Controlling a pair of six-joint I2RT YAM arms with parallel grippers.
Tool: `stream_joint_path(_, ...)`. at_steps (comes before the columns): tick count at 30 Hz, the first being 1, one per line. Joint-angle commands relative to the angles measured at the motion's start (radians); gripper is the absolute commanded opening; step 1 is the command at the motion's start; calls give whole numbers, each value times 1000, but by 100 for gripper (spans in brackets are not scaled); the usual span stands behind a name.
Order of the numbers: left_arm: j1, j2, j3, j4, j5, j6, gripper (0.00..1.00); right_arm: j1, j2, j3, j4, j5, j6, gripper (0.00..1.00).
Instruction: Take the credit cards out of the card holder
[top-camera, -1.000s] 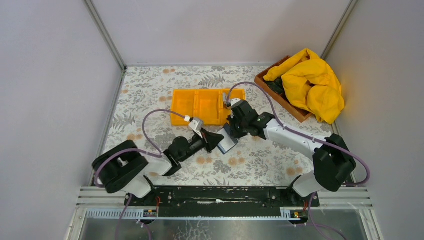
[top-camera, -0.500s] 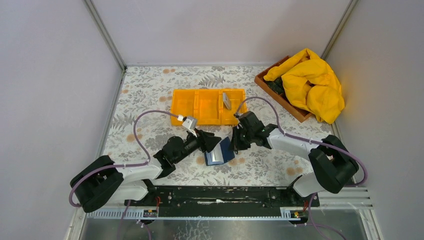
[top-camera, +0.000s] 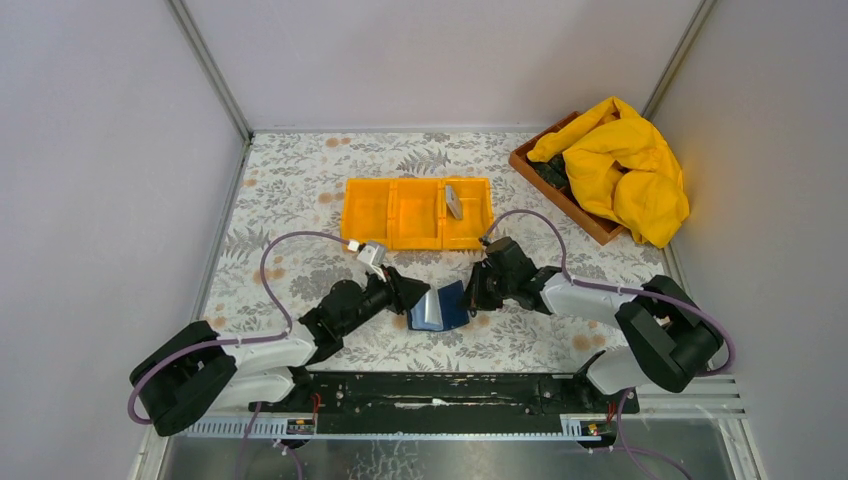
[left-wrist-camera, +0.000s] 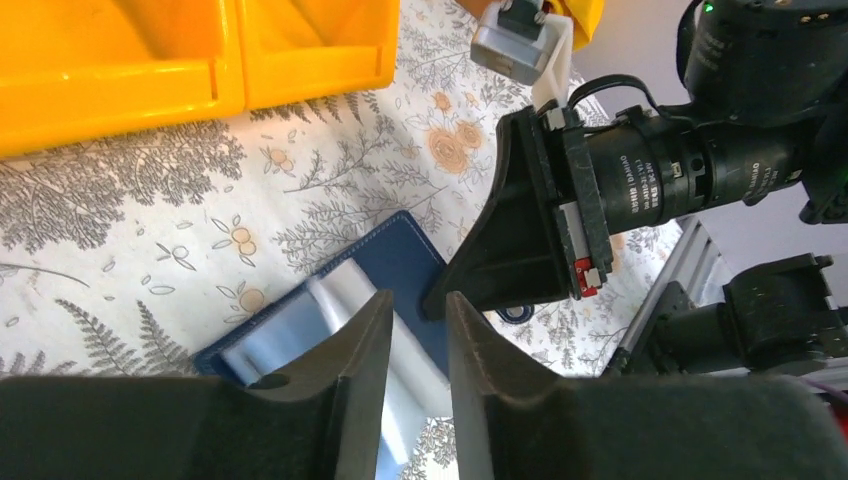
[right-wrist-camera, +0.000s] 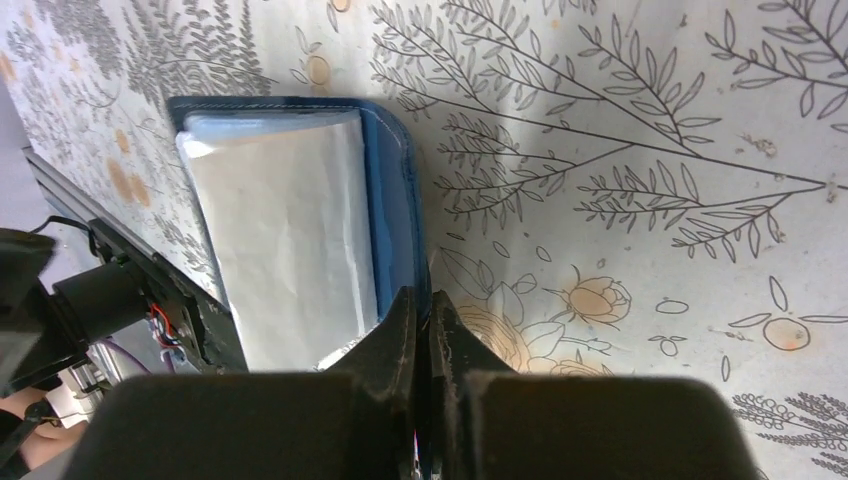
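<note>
The card holder (top-camera: 437, 307) lies on the flowered table between both grippers, dark blue with its grey lining up. My right gripper (top-camera: 468, 293) is shut on the holder's blue cover edge (right-wrist-camera: 392, 200); the pale lining (right-wrist-camera: 290, 230) lies to its left in the right wrist view. My left gripper (top-camera: 408, 296) hovers at the holder's left side, jaws a little apart and empty, with the holder (left-wrist-camera: 400, 260) beyond its fingers (left-wrist-camera: 350, 380). One grey credit card (top-camera: 453, 201) leans in the right compartment of the orange tray (top-camera: 400, 215). No tan-orange card shows.
A wooden box (top-camera: 560, 195) holding a yellow cloth (top-camera: 620, 170) stands at the back right. The orange tray (left-wrist-camera: 120, 70) is just beyond the holder. Grey walls close in the left, back and right sides. The arm bases are at the near edge.
My right gripper came down and nearer, still shut on the holder's edge. The holder moved nearer and lower. My left arm drew back to the left.
</note>
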Motion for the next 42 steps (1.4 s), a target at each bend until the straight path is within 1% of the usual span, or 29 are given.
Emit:
stream_joint_path(1, 0, 6, -14, 25, 19, -30, 28, -5, -40, -17, 57, 13, 10, 0)
stream_joint_path(4, -3, 36, -12, 46, 37, -42, 17, -5, -40, -31, 70, 15, 12, 0)
stream_joint_path(8, -6, 69, -19, 62, 49, -62, 1, -5, -36, -41, 86, 14, 17, 0)
stream_joint_path(12, -7, 66, -44, 49, 18, -83, 0, -5, -17, -46, 95, 15, 17, 0)
stream_joint_path(13, -7, 65, -44, 29, 1, -86, 1, -5, -10, -47, 99, 15, 15, 0)
stream_joint_path(16, -7, 57, -51, -14, -42, -93, 19, -5, 14, -59, 126, 9, 14, 0)
stream_joint_path(18, -7, 41, -66, -12, -61, -102, 43, -5, 27, -63, 137, 5, 13, 0)
stream_joint_path(20, -7, 28, -67, -42, -78, -94, 63, -5, 31, -69, 147, 4, 14, 0)
stream_joint_path(21, -7, 22, -59, -67, -87, -84, 70, -5, 32, -71, 147, 8, 14, 0)
stream_joint_path(22, -6, 16, -51, -97, -95, -78, 75, -5, 30, -72, 148, 11, 12, 0)
stream_joint_path(23, -7, 13, -46, -116, -102, -75, 77, -5, 28, -73, 148, 13, 11, 0)
stream_joint_path(26, -6, 14, -42, -123, -100, -73, 78, -5, 23, -74, 146, 14, 8, 0)
stream_joint_path(29, -8, 38, -36, -108, -83, -73, 74, -5, 22, -75, 145, 14, 7, 0)
stream_joint_path(38, -6, 153, -45, 18, -25, -98, 66, -5, 26, -87, 155, 14, 13, 0)
stream_joint_path(40, -7, 157, -40, 29, -9, -105, 64, -5, 29, -90, 159, 12, 11, 0)
stream_joint_path(42, -7, 156, -36, 34, -2, -110, 58, -5, 31, -91, 161, 13, 12, 0)
